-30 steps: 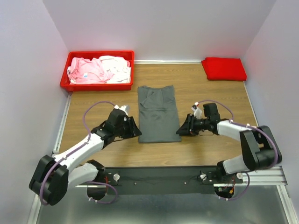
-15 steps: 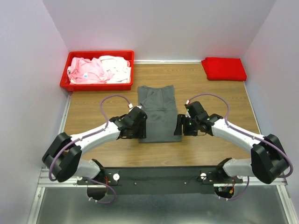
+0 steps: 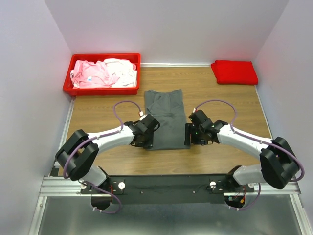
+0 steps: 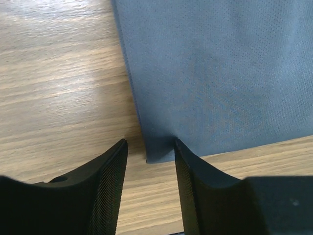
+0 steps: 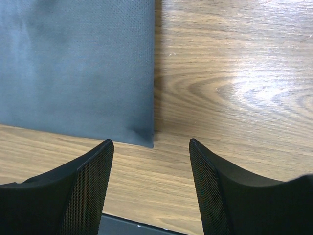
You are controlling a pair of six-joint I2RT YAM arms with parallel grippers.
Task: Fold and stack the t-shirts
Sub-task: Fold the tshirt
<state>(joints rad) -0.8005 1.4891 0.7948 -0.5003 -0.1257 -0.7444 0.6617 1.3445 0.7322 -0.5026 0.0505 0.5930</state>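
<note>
Near: left gripper [image 4: 149, 147], jaws spread. I see near-left corner of dark grey t-shirt [image 4: 220, 73] lying between tips, unpinched. Right gripper [image 5: 150, 142], jaws spread; near-right corner lies between tips, closer to shirt-side finger.
Mid: grey shirt flat on table [image 3: 220, 93], narrow folded strip.
Far: pink and white t-shirts [image 3: 100, 73] in red bin [image 3: 100, 91]; red t-shirt [image 3: 234, 72] folded, far-right corner.

Two claws [image 4: 149, 144] [image 5: 150, 142], one bin [image 3: 102, 56], one grey t-shirt [image 3: 165, 115], one red t-shirt [image 3: 234, 72].

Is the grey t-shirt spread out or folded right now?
Folded lengthwise: the grey t-shirt lies flat on the table as a narrow rectangle with no sleeves sticking out.
</note>
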